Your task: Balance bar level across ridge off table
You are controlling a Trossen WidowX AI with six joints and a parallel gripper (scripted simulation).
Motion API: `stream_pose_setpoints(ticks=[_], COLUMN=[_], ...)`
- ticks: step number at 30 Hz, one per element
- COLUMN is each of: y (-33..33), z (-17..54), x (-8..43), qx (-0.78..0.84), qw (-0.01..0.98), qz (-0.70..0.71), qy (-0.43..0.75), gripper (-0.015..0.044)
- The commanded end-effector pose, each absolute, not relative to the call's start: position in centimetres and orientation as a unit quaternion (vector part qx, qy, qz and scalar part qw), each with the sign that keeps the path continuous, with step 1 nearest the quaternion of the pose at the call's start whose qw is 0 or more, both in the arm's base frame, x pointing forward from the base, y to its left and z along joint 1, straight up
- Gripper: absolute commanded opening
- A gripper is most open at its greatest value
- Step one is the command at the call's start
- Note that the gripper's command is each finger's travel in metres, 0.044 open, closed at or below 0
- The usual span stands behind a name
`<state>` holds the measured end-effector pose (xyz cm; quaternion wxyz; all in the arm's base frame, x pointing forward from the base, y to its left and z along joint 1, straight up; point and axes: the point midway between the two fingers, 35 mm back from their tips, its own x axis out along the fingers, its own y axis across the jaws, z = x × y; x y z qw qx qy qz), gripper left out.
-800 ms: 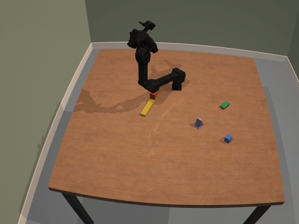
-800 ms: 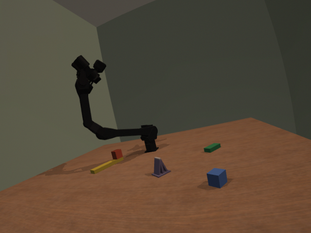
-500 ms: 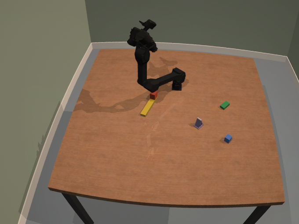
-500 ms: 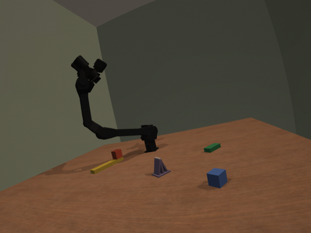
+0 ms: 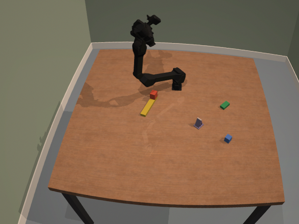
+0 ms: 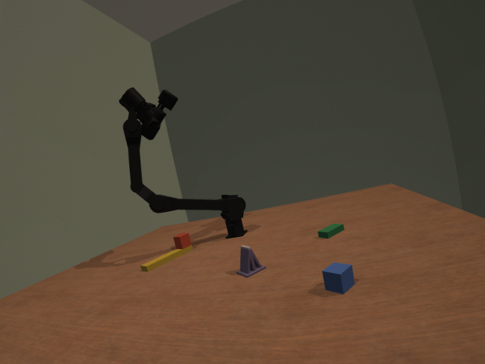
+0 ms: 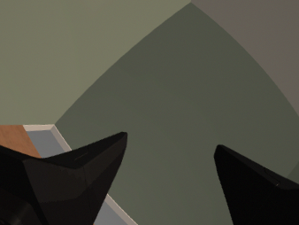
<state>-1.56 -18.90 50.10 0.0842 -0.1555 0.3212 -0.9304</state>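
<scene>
The yellow bar (image 5: pixel 147 107) (image 6: pixel 166 259) lies flat on the table, left of the middle. A red cube (image 5: pixel 153 95) (image 6: pixel 182 240) sits at the bar's far end, seemingly on top of it. The ridge is the narrow light top edge of a small purple stand (image 5: pixel 198 123) (image 6: pixel 244 260), which stands upright to the right of the bar with nothing on it. My gripper (image 7: pixel 172 144) is raised high above the table's back left part, well away from the bar and the stand. Its fingers are apart, with only wall showing between them, so it is open and empty.
A green block (image 5: pixel 224 105) (image 6: pixel 331 230) lies to the right of the stand, farther back. A blue cube (image 5: pixel 227 138) (image 6: pixel 338 277) is to the right and nearer the front. The arm's base (image 5: pixel 176 86) (image 6: pixel 235 228) stands behind the bar and the stand.
</scene>
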Motion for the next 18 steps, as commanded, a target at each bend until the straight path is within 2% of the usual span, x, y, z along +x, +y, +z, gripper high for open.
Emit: stream_pose_setpoints(ticks=[1,18], y=[-17.1,-11.3], z=[50.4,51.0], x=[-3.4,-7.7], qx=[-0.136,-0.089], qw=[0.052,-0.081], qz=[-0.94,-0.944], qy=[0.309,0.307], gripper=[0.0315,0.0315])
